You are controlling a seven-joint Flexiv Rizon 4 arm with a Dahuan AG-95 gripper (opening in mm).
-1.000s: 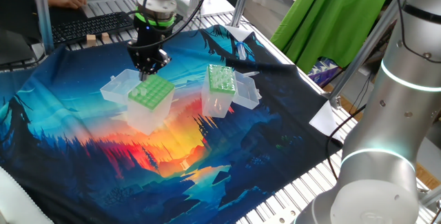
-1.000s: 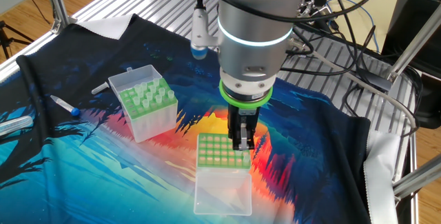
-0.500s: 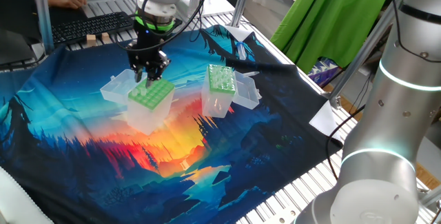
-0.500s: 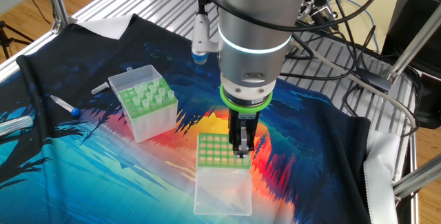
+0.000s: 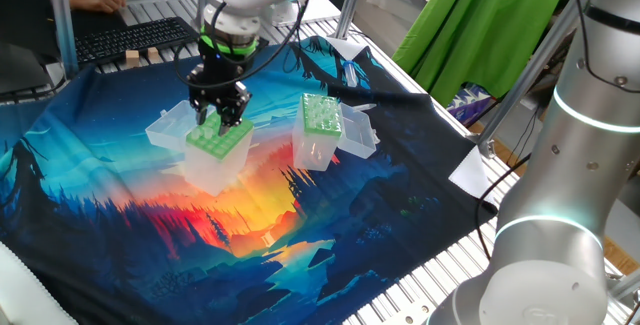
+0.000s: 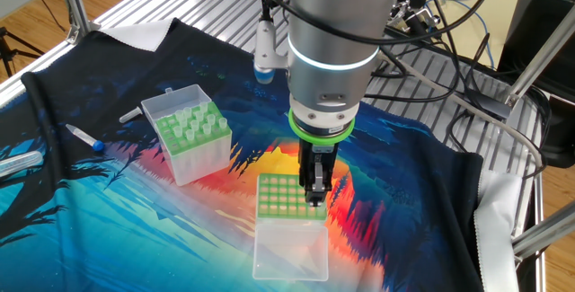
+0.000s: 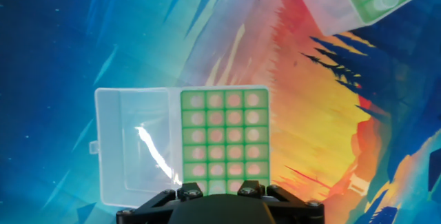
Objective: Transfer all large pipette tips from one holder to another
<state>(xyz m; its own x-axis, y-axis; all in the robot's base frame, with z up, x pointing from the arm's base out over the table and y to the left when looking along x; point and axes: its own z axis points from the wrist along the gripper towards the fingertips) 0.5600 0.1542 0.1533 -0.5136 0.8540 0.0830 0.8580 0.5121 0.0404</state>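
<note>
Above the light-green holder's [image 6: 289,200] near edge, open-jawed gripper [image 5: 220,116].

Bright, even overhead light fills all three views, and shadows on the printed cloth [image 5: 120,215] are soft and faint. In the hand view, white glare streaks the clear hinged lid [image 7: 134,145]; the dark gripper body along the bottom edge is blurred.

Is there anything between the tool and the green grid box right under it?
Nothing visible. The tool hangs directly over the green-topped box, whose clear lid lies swung open to the side, leaving its top uncovered.
</note>
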